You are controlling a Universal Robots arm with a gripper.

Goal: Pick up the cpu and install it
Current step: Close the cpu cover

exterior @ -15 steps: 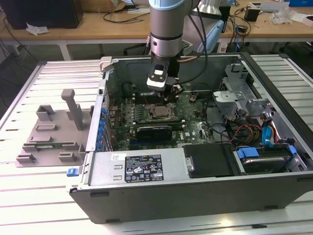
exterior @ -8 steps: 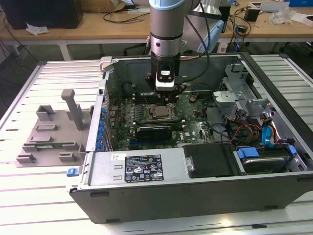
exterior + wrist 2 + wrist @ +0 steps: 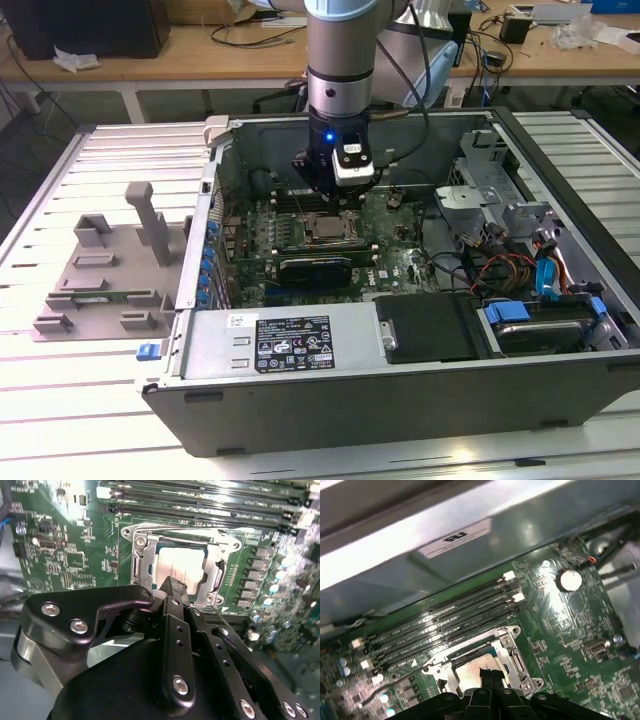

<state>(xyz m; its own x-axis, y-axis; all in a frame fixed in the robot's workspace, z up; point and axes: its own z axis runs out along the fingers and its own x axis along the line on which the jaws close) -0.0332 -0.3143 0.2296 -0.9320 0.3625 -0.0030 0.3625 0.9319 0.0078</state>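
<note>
Wooden desks (image 3: 180, 60) stand at the back. Closer to us, a ribbed metal worktop (image 3: 90, 400) carries an open case (image 3: 300, 400). The case lies on its side, so its green board (image 3: 65, 555) faces up and the arm can reach it from above.

The cpu (image 3: 180, 567) lies flat inside the metal socket frame (image 3: 136, 565), which rings it on all sides; we see this in both wrist views. We think the chip is already sitting in its place.

The gripper (image 3: 172, 586) hangs straight down over one edge of the chip. Its jaws look pressed together, with nothing between them.

Long memory slots (image 3: 445, 620) run just beside the socket. A grey holder (image 3: 100, 270) sits on the worktop next to the case.
</note>
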